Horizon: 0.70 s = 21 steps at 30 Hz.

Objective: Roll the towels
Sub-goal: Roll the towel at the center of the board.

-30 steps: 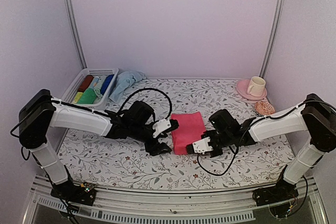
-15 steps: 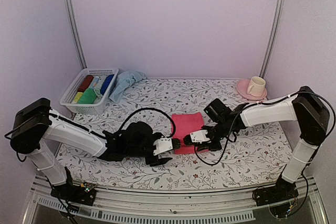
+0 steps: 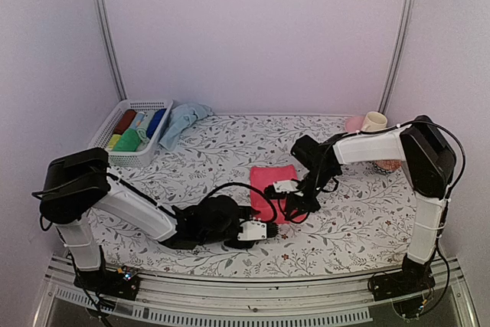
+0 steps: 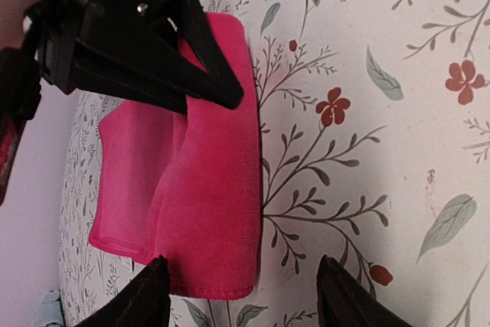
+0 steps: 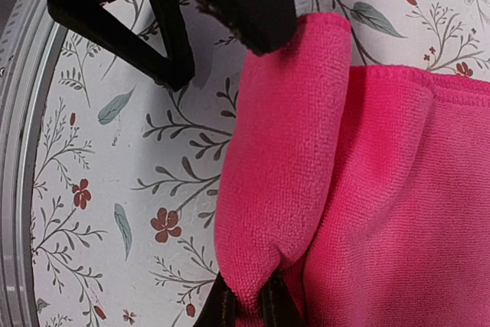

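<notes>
The pink towel [image 3: 272, 181] lies mid-table, with one long edge turned over into a thick fold [image 5: 283, 166]. My right gripper [image 3: 286, 198] is shut on one end of that fold, its fingertips [image 5: 223, 310] pinching the cloth. My left gripper [image 3: 264, 221] sits low at the towel's other end. It stands open, one fingertip [image 4: 153, 292] over the cloth's corner and the other above bare table, and it holds nothing. In the left wrist view the pink towel [image 4: 191, 189] has the right gripper's black fingers on its far end. The pale blue towel [image 3: 182, 122] lies crumpled at the back left.
A white basket [image 3: 153, 105] of coloured rolls stands at the back left, beside the blue towel. A cup [image 3: 374, 122] on a pink saucer sits at the back right. The table's metal front rail [image 5: 23, 112] runs along its near edge.
My left arm has swung down to the towel's near end and its jaws have narrowed a little. The right gripper has barely moved.
</notes>
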Motion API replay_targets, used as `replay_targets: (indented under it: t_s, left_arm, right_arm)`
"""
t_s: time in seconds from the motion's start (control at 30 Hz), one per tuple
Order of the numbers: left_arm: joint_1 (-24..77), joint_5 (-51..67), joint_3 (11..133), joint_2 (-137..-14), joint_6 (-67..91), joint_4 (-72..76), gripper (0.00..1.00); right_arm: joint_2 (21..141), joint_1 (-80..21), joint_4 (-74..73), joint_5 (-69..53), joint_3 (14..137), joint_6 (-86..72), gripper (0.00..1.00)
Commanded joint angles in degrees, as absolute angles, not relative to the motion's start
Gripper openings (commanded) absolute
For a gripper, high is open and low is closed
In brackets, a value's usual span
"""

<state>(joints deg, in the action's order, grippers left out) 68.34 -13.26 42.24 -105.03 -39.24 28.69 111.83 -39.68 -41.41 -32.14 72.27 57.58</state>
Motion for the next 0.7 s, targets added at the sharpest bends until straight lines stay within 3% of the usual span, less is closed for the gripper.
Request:
replay_targets:
  t_s: [0.0,0.3,0.67]
  left_arm:
    - [69.7,-16.1,44.2,-107.6,-44.2,34.6,0.65]
    - [70.6,-19.6,47.2,-112.1,-47.8,37.5,0.64]
    - [70.1,-21.2,50.6,-116.7,-46.3,31.9,0.54]
  right_arm:
    - [116.0,-38.2,-50.9,-37.3,75.6,58.6,0.06]
    - [121.5,-36.6,-57.2,-38.9,81.5,60.0,0.07]
    - [123.0,-36.5,-58.7,-39.2,83.2,60.4,0.07]
